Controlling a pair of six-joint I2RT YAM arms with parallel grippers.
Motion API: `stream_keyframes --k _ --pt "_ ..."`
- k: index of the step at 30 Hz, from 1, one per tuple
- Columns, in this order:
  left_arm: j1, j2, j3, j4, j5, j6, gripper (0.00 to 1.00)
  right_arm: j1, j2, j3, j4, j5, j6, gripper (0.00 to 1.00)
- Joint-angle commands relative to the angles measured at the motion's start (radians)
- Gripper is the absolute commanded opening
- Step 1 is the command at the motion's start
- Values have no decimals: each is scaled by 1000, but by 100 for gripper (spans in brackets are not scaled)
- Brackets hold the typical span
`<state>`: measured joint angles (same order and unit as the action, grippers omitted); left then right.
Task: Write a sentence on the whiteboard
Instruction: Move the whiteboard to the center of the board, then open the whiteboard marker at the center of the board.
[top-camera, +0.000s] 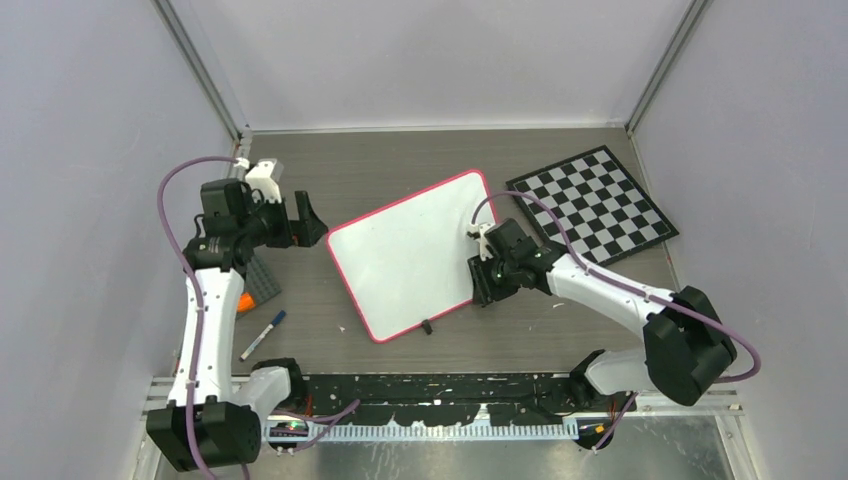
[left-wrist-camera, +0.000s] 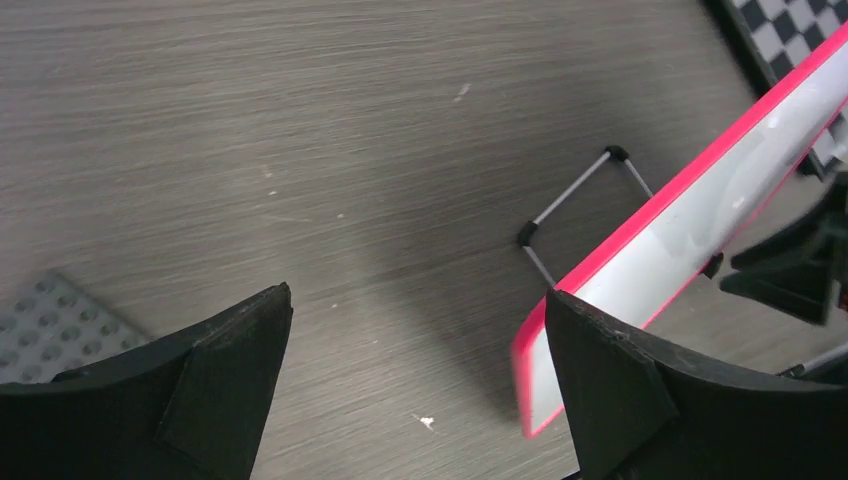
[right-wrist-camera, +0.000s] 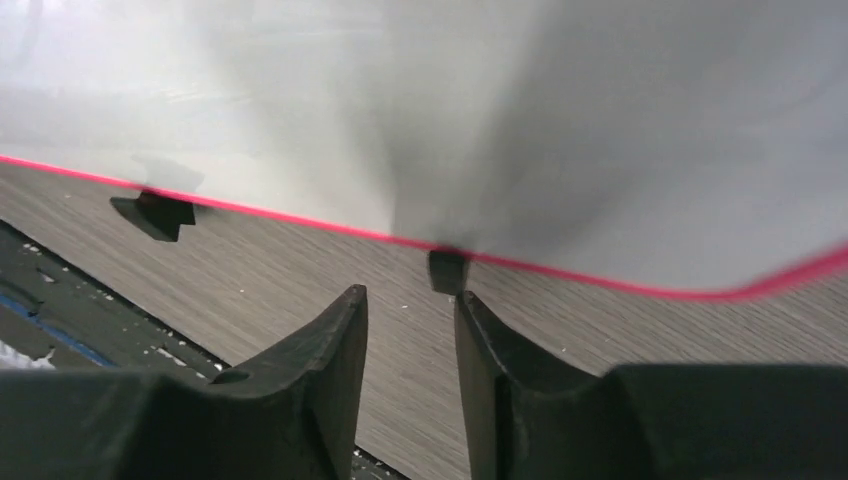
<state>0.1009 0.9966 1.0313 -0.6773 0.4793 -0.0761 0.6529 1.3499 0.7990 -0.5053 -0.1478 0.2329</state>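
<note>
grey wood-grain table (top-camera: 380, 160) before me, bearing: pink-framed white whiteboard (top-camera: 410, 255), centre; black-and-white checkerboard (top-camera: 595, 205), far right; grey studded plate (top-camera: 262, 281) and blue-capped marker (top-camera: 262, 335), left.

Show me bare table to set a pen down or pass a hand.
Free: the far strip behind the whiteboard, between the left gripper and the checkerboard; also the near strip between the whiteboard and the arm bases. Crowded: the left edge with marker and grey studded plate, and around the right gripper.
</note>
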Motion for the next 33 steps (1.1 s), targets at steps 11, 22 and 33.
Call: stream_keyframes --k 11,22,33 --pt "261 169 257 -447 94 430 100 2 -142 84 -98 -81 -43 58" --pt "514 264 125 -704 -2 933 96 -35 -227 302 -366 -311 -220 84" --pt "593 251 -165 -515 -216 1157 74 -158 -191 494 -465 -482 -282 93"
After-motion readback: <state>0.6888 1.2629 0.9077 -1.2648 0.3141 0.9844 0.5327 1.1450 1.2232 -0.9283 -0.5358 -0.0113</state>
